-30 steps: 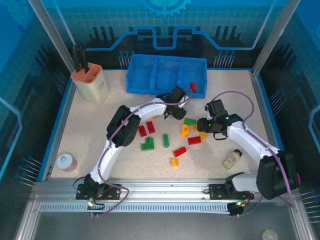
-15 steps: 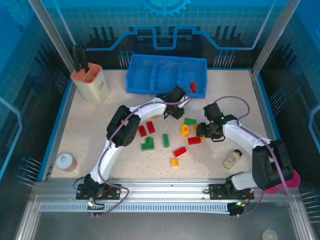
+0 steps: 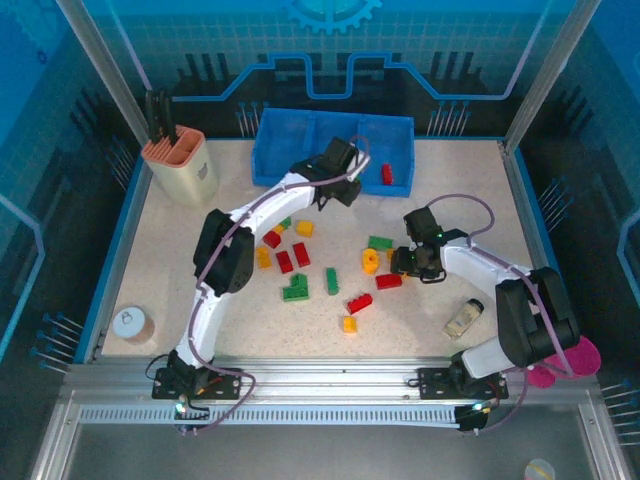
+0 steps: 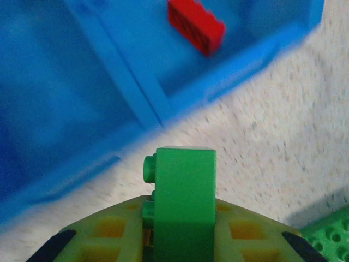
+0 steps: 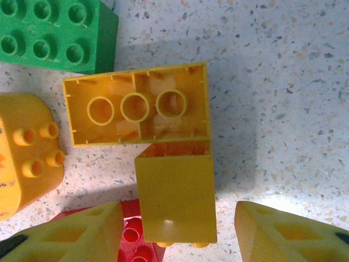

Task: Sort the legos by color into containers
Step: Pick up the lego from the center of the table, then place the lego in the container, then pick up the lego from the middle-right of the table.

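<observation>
Speckled tabletop [image 3: 165, 265] sat inside blue walls, with the tray [image 3: 275, 175] at its far edge and most bricks loose in the middle. One red brick [image 4: 196, 24] already lay in the tray's right compartment, so that bin seemed claimed for red.

The left jaws were clamped on a green brick [image 4: 185, 185], pinching its studded face and the face opposite, with the studs pointing sideways. That grip left the brick's lower end free, which should let it drop cleanly. The brick hung over the tabletop just short of the tray's near wall, roughly in line with the divider [image 4: 117, 71] beside the red bin. It looked like a carry partway done, and I judged it still had to cross the wall into a compartment other than the red one.

The right jaws were spread wide and low over a cluster near the table's centre. A yellow brick [image 5: 174, 196] lay between them with a gap on each side, so nothing was gripped yet. The spread seemed chosen to clear its smooth faces before closing. It butted against an upturned yellow brick [image 5: 136, 112], and a second red brick [image 5: 136, 243] lay against the left finger [image 5: 71, 232]. Either neighbour could be nudged or caught in the squeeze. A second green brick [image 5: 54, 33] and a rounded yellow piece [image 5: 27, 153] crowded the same spot.
</observation>
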`<act>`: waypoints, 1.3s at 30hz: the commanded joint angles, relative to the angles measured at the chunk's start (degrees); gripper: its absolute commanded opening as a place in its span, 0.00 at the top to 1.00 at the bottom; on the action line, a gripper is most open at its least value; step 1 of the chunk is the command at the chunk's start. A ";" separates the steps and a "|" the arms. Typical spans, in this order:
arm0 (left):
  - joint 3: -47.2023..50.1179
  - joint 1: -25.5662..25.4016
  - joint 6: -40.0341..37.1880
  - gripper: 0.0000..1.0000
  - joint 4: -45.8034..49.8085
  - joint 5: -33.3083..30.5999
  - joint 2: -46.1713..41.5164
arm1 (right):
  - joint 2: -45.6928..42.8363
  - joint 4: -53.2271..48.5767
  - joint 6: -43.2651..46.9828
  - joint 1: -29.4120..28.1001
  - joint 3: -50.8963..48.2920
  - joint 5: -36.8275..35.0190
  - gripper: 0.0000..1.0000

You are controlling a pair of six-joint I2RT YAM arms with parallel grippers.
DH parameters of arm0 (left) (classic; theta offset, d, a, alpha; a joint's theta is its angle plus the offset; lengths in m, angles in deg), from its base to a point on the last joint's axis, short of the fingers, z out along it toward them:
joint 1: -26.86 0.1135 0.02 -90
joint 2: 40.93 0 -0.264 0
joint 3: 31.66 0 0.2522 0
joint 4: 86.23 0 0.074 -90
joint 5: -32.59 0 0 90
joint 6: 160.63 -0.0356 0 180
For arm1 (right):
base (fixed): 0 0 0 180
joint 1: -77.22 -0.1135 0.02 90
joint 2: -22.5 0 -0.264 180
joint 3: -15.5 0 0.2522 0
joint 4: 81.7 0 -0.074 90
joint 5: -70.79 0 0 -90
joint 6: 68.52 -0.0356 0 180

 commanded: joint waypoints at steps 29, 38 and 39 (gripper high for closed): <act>-23.80 8.28 4.83 0.51 2.67 -3.52 17.11 | 5.15 2.38 -1.39 -1.31 -0.74 -1.66 0.69; -23.32 8.28 2.66 0.34 3.00 -3.43 11.69 | -0.19 -4.38 0.42 -2.65 2.02 -4.23 0.78; -23.15 8.28 2.34 0.33 3.10 -3.30 10.60 | -1.15 -5.50 0.82 -2.85 2.63 -4.66 0.78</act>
